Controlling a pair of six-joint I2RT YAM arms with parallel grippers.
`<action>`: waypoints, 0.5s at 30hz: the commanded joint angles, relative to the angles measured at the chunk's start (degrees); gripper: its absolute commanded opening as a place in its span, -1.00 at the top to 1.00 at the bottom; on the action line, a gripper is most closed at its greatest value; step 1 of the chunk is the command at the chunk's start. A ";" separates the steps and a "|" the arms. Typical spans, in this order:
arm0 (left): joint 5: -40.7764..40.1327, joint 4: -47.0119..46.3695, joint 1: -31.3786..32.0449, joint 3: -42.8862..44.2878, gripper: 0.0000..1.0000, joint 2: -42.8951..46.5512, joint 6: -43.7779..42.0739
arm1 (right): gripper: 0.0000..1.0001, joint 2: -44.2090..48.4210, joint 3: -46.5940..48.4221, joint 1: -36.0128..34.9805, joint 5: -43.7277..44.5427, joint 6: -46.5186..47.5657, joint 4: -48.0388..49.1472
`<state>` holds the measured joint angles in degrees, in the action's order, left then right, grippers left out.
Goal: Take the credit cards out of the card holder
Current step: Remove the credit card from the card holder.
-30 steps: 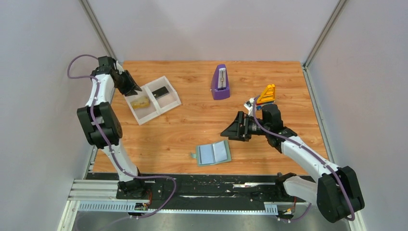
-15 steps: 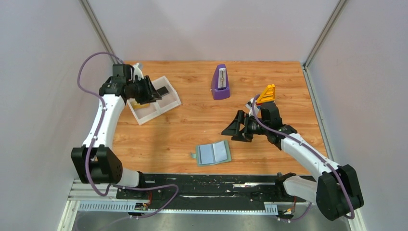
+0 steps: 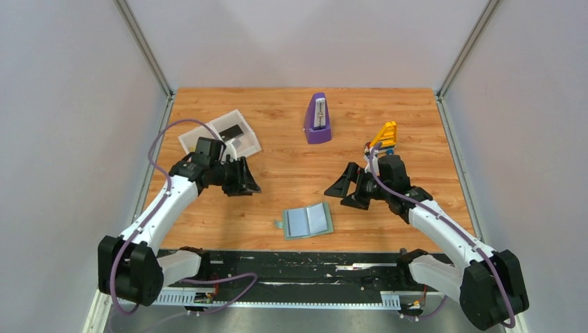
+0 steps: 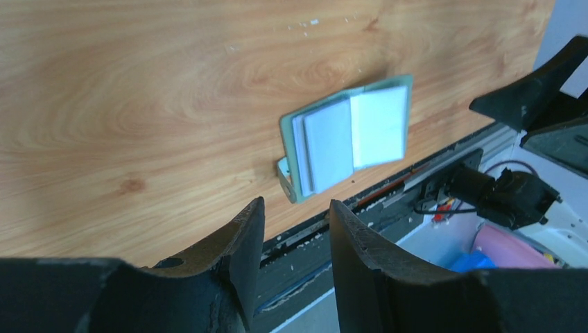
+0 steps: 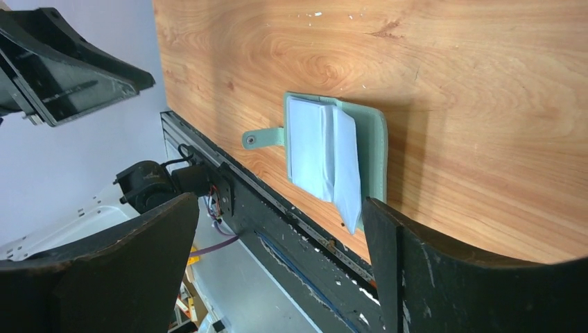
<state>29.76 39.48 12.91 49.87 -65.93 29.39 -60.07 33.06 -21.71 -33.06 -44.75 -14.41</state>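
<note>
The pale teal card holder [image 3: 307, 220] lies open on the wooden table near the front edge, greyish pockets up. It also shows in the left wrist view [image 4: 350, 135] and the right wrist view [image 5: 333, 152], strap tab [image 5: 260, 139] to its side. I see no card in its pockets. A dark card [image 3: 232, 131] lies in the white tray [image 3: 251, 142]. The gold card is hidden behind my left arm. My left gripper [image 3: 248, 186] [image 4: 295, 205] is open and empty, left of the holder. My right gripper [image 3: 341, 195] [image 5: 277, 208] is wide open and empty, right of it.
A purple metronome-like object [image 3: 317, 119] stands at the back middle. An orange-yellow toy [image 3: 385, 134] sits behind my right arm. A black rail [image 3: 298, 262] runs along the table's near edge. Grey walls close in both sides.
My left arm has swung from the white tray at the back left down toward the middle, left of the card holder. My right gripper has come down slightly.
</note>
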 commanded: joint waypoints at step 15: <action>-4.63 -11.32 13.28 -3.78 -0.07 -9.03 3.55 | -0.80 0.33 2.76 -1.99 3.25 -1.14 -2.72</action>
<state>25.67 31.64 24.18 48.14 -73.60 32.14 -59.55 33.06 -23.22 -30.44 -45.56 -17.30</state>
